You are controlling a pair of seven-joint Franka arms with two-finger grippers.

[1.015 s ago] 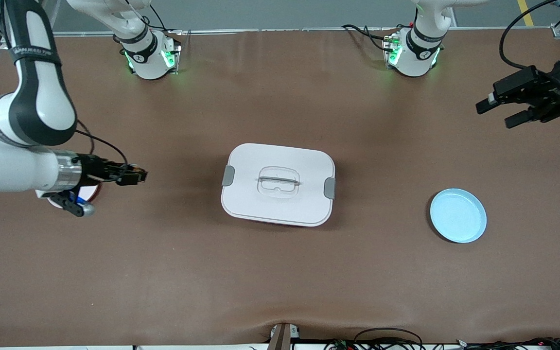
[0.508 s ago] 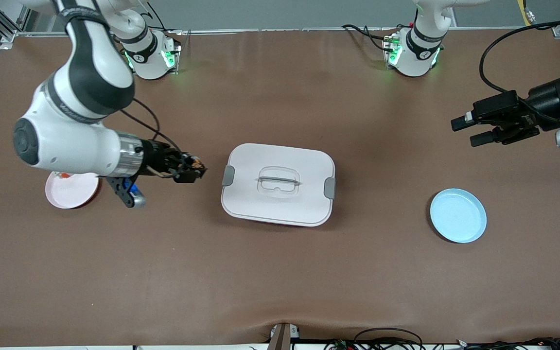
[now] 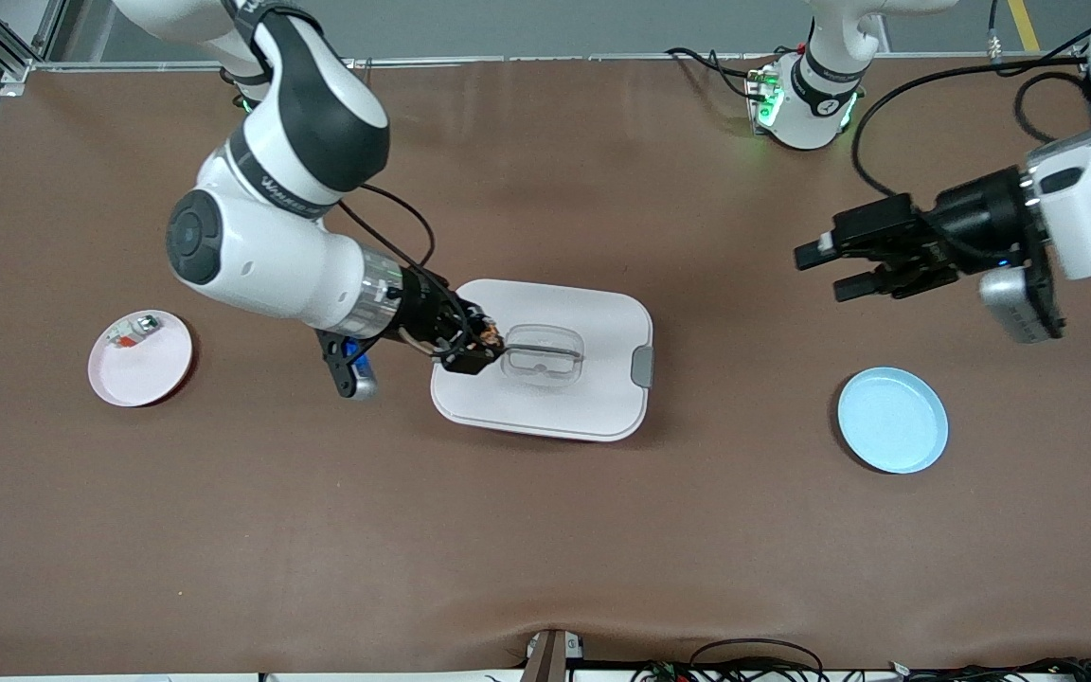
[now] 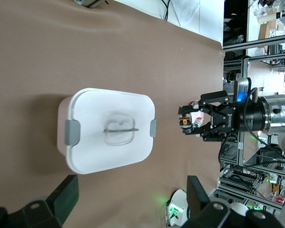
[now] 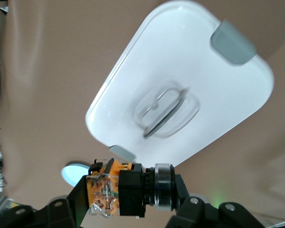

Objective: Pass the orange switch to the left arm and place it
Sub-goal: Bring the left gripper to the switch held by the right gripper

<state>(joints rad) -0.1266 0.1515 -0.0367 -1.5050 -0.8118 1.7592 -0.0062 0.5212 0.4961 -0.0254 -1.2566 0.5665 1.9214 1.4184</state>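
My right gripper point(image 3: 474, 349) is shut on the orange switch point(image 3: 486, 333), a small black part with an orange end, and holds it in the air at the white box's point(image 3: 593, 398) end toward the right arm. In the right wrist view the switch point(image 5: 126, 190) lies crosswise between my fingers, with the box point(image 5: 180, 95) below. The left wrist view shows the box point(image 4: 107, 130) and the right gripper point(image 4: 192, 121) with the switch point(image 4: 184, 122). My left gripper point(image 3: 815, 270) is open and empty in the air, above the table toward the left arm's end from the box; its own fingers point(image 4: 66, 194) stand wide apart.
A light blue plate point(image 3: 892, 420) lies toward the left arm's end of the table, nearer the front camera than the left gripper; it also shows in the right wrist view point(image 5: 73, 173). A pink plate point(image 3: 152, 374) with a small white part point(image 3: 134, 329) lies toward the right arm's end.
My right arm has swung from over the pink plate to the box's end with the switch in its grip. My left gripper has moved in from the table's end toward the box.
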